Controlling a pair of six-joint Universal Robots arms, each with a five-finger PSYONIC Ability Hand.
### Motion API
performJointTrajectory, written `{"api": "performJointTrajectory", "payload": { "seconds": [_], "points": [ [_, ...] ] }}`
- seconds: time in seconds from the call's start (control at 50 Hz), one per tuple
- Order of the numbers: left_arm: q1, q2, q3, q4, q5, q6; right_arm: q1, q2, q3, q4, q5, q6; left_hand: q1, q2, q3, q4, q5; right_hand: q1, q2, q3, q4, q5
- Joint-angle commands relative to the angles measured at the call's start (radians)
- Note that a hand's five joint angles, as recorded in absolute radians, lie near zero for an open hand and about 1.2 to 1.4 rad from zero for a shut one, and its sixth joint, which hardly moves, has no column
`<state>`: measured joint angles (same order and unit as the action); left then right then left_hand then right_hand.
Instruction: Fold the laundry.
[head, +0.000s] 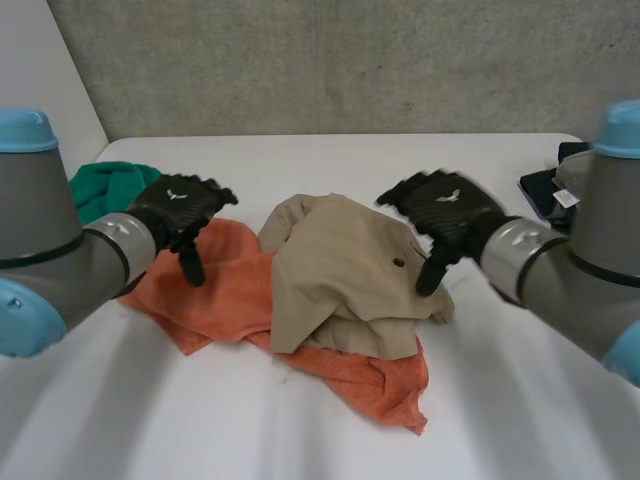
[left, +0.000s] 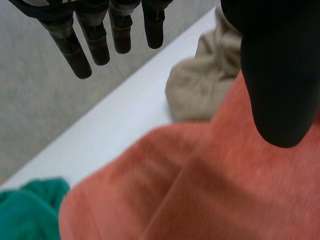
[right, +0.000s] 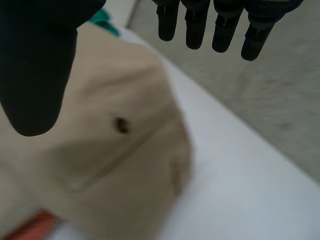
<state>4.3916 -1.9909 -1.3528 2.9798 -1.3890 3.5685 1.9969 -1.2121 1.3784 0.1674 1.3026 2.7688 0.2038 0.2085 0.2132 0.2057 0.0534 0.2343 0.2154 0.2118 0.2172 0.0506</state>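
Observation:
A crumpled beige garment (head: 340, 275) with a dark button (head: 398, 263) lies in the middle of the white table (head: 300, 420), on top of an orange cloth (head: 215, 290) that spreads to its left and front. My left hand (head: 180, 212) hovers open above the orange cloth's left part, fingers straight and holding nothing. My right hand (head: 440, 215) hovers open above the beige garment's right edge. In the left wrist view the orange cloth (left: 210, 190) lies under the thumb (left: 280, 75). In the right wrist view the beige garment (right: 115, 155) lies under the palm.
A green cloth (head: 110, 188) is bunched at the table's left side, behind my left hand. Dark folded items (head: 550, 188) sit at the right edge. A grey wall (head: 330, 60) runs behind the table.

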Motion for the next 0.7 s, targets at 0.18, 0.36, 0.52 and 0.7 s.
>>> {"api": "performJointTrajectory", "payload": {
  "seconds": [0.18, 0.36, 0.52, 0.7],
  "points": [
    [0.059, -0.299, 0.159, -0.054, 0.188, 0.020, 0.154, 0.256, -0.140, -0.069, 0.004, -0.015, -0.029, -0.034, -0.039, -0.031, -0.053, -0.060, -0.041, -0.037, -0.043, -0.051],
    [0.002, -0.374, 0.215, -0.030, 0.142, -0.008, 0.160, 0.256, -0.082, -0.224, 0.063, -0.031, 0.253, 0.248, 0.243, 0.251, 0.229, 0.711, 0.730, 0.733, 0.728, 0.720],
    [-0.018, -0.341, 0.233, 0.040, 0.039, -0.036, 0.117, 0.155, -0.045, -0.267, 0.089, -0.046, 1.192, 1.188, 1.183, 1.191, 1.168, 1.162, 1.181, 1.184, 1.179, 1.171],
    [0.110, -0.152, 0.291, 0.338, -0.200, -0.082, 0.065, 0.066, -0.081, -0.262, 0.087, -0.041, 1.192, 1.188, 1.183, 1.191, 1.168, 1.162, 1.181, 1.184, 1.179, 1.171]
  ]
}}
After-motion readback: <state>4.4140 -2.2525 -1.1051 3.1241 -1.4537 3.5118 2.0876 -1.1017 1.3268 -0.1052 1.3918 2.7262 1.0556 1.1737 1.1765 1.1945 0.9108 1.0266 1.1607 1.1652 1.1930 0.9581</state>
